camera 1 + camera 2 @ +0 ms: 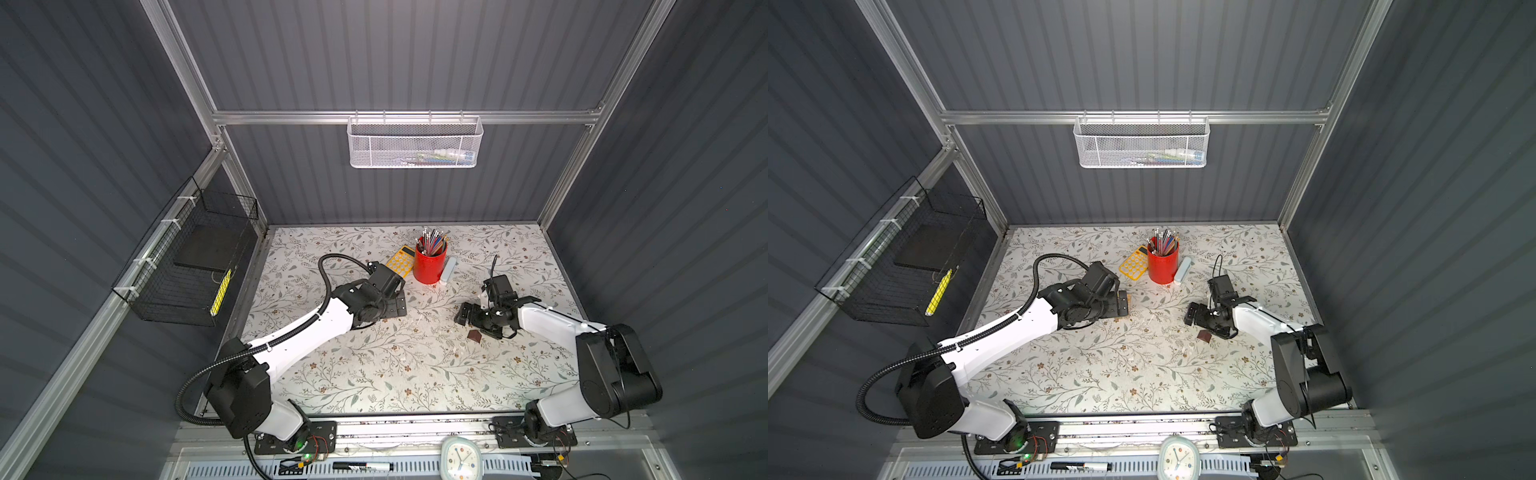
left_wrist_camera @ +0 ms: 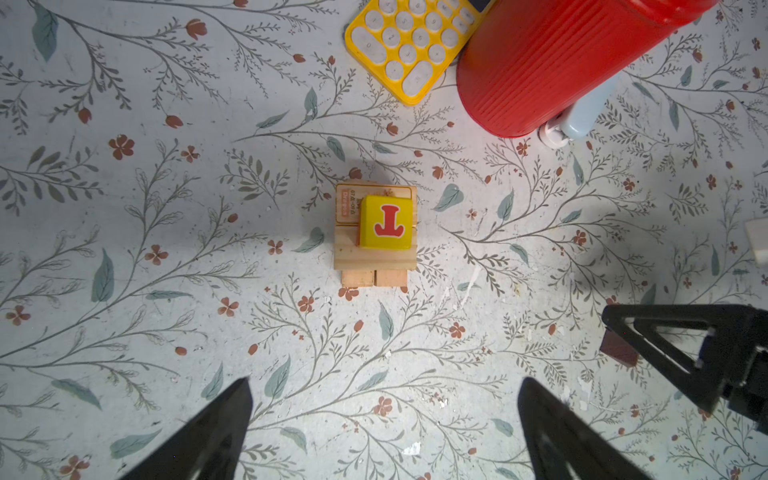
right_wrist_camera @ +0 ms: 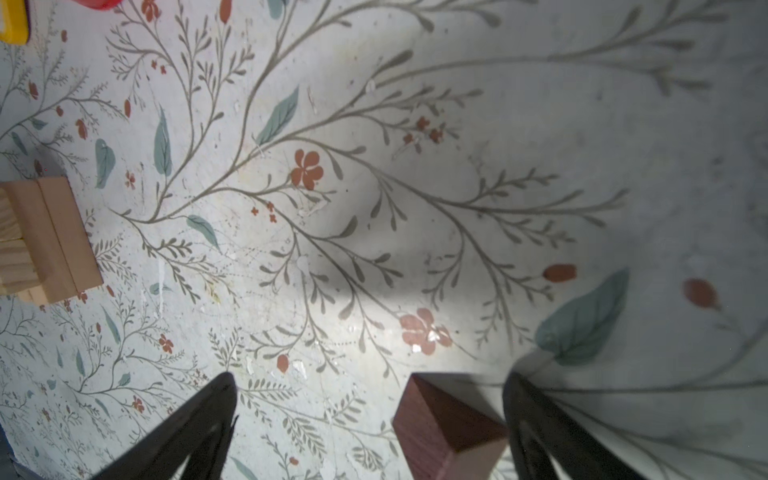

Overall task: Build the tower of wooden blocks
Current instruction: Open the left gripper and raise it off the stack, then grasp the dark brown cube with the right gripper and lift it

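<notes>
The wood block tower point(image 2: 376, 249) stands mid-table: pale oblong blocks in crossed layers, topped by a yellow cube point(image 2: 386, 222) with a red letter. A thin red edge shows under the cube. My left gripper point(image 2: 384, 388) hangs open above and just short of the tower, nothing between its fingers. In both top views that gripper point(image 1: 392, 307) covers most of the tower; only a tan edge point(image 1: 1126, 303) shows. The dark brown roof-shaped piece point(image 3: 449, 428) point(image 1: 474, 336) lies on the table. My right gripper point(image 3: 370, 382) point(image 1: 480, 326) is open around it, apart, the piece nearer one finger.
A red pencil cup point(image 1: 430, 262) stands behind the tower, with a yellow calculator point(image 1: 400, 259) to its left and a pale blue-white item point(image 1: 449, 270) to its right. Wire baskets hang on the left wall point(image 1: 187, 266) and back wall point(image 1: 413, 141). A clock point(image 1: 460, 457) sits at the front edge.
</notes>
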